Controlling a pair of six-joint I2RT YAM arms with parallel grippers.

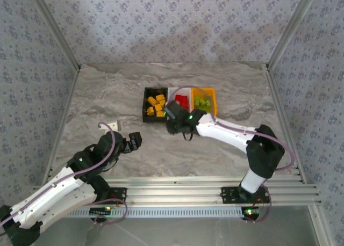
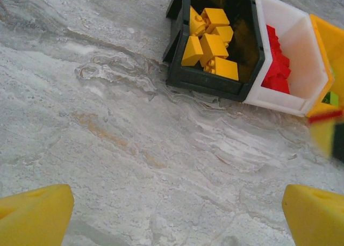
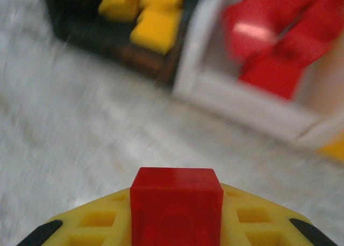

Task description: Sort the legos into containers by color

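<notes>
Currently the right gripper (image 3: 176, 231) is clamped on a red lego brick (image 3: 176, 195), pinched between its yellow fingers (image 3: 91, 224). The likely target, the white bin (image 3: 236, 98), sits near, ahead and to the right of the fingers. Its long axis runs away from them, and it holds red bricks (image 3: 279, 47). The black bin (image 3: 91, 34) with yellow bricks (image 3: 156, 28) is ahead-left. The right arm reaches low toward the bins and is the nearer one. The left gripper (image 2: 172, 216) is spread wide and empty, with the bins well ahead-right of it.
</notes>
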